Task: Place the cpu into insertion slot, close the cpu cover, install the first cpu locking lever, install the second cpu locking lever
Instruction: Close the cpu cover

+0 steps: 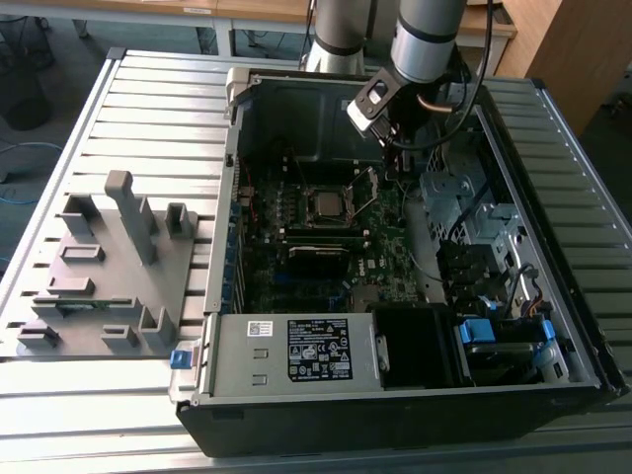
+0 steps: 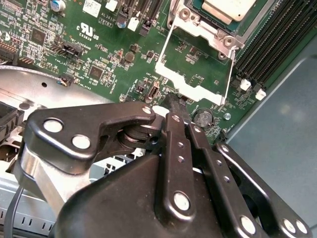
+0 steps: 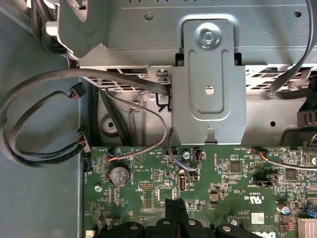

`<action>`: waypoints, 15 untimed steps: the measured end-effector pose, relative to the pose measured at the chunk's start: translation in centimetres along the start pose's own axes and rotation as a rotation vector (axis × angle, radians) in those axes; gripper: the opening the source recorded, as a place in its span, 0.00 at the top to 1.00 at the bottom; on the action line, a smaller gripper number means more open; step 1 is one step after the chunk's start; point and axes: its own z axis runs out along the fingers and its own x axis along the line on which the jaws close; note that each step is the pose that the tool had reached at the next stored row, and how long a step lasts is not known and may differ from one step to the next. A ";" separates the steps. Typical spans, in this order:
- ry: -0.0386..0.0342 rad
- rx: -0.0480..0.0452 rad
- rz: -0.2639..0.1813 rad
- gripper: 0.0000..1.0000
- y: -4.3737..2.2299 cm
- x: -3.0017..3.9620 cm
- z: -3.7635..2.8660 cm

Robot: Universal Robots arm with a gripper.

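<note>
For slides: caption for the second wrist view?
Black gripper near open silver-frame cpu cover; flat grey cpu seated in silver-rimmed slot.

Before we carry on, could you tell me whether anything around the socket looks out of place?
Only the cpu cover: it stands open, swung away from the insertion slot, leaving the cpu exposed. Nothing looks bent or spilled.
</note>
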 end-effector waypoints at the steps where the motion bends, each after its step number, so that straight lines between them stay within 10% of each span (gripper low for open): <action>1: 0.0000 0.0000 0.000 0.90 -0.05 0.00 0.03; 15: 0.0000 -0.0014 0.000 0.90 -0.67 -0.02 0.09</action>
